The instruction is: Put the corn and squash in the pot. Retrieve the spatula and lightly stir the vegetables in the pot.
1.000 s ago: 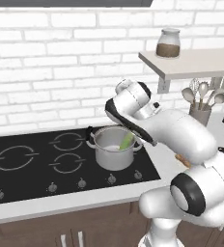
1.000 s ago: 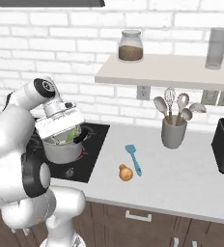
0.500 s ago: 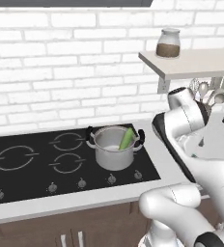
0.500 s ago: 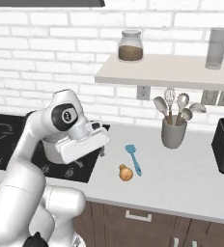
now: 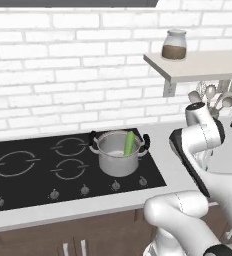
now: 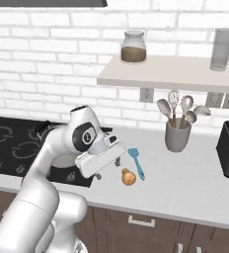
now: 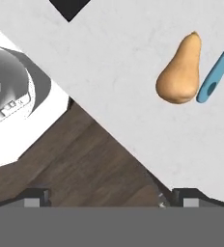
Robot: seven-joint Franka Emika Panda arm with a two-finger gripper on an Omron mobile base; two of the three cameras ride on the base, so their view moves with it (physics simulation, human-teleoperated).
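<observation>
One pot (image 5: 119, 154) stands on the black cooktop (image 5: 38, 172), on the front burner at the cooktop's right end, its two black side handles pointing left and right. One green piece of corn (image 5: 129, 143) leans inside it against the right wall, its tip rising above the rim. In the right base view the pot is mostly hidden behind the white arm, with just a handle peeking out.

On the pale surface (image 6: 185, 173) to the right of the cooktop lie two things, well apart from the pot: one orange-yellow squash (image 6: 128, 177) and one light-blue spatula (image 6: 136, 162). In the hand view the squash (image 7: 178, 71) sits at about 2 o'clock from the picture's middle, pear-shaped, narrow end up; the spatula (image 7: 217, 73) lies just beside it on the right – close to touching at the handle's looped end (whether they meet I cannot tell).

The tool (image 6: 107, 167) hangs over the surface's front edge, to the left of the squash and touching neither thing. Its fingers stand spread wide with nothing between them; in the hand view the two dark fingertips (image 7: 36, 196) show far apart at the bottom.

Further right on the surface stands one grey utensil cup (image 6: 177, 137) holding four spoons and one whisk. One brown-filled jar (image 6: 133, 47) sits on the wall shelf (image 6: 161, 74) above, at about 12 o'clock from the tool.
</observation>
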